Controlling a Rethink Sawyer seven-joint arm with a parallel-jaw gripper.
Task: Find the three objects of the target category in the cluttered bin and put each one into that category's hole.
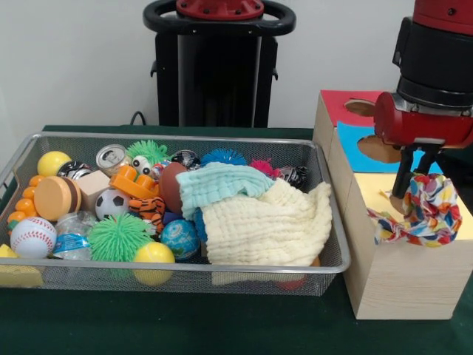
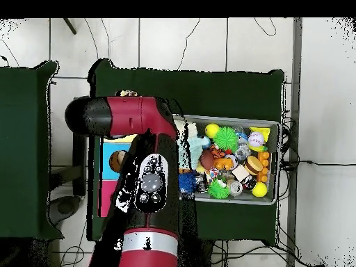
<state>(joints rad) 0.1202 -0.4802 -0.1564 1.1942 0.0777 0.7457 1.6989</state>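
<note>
Counter: I see a dark green cloth over the counter (image 1: 222, 325), with a pale wall behind it and a tiled floor around it in the overhead view.
Bin: a wire mesh bin (image 1: 185, 275) sits on the counter, just beside the wooden box (image 1: 403, 277) and heaped with toys.
Box: the wooden box has coloured panels on top — red (image 1: 344, 100) farthest back, then blue (image 1: 355, 148), then yellow (image 1: 377, 196) nearest me; a hole (image 1: 360, 107) shows in the red panel and another (image 1: 378, 150) in the blue one.
Arm: the red and black arm (image 1: 436, 66) comes down over the box; from overhead it covers most of the box.
Pincer: the pincer (image 1: 414, 194) hangs over the yellow panel with its fingers closed on the multicoloured cloth (image 1: 425, 211).
Task thing: the multicoloured crumpled cloth is over the yellow panel of the box, outside the bin; I cannot tell whether it touches the panel.
In the bin, side nearest the box: a cream cloth (image 1: 270, 225) with a teal cloth (image 1: 222, 185) lying over its top.
In the bin, side away from the box: a baseball (image 1: 32, 237), a green spiky ball (image 1: 118, 237), a yellow ball (image 1: 154, 255), a small soccer ball (image 1: 112, 202), a toy burger (image 1: 58, 197), a can (image 1: 112, 157) — all packed close together.
</note>
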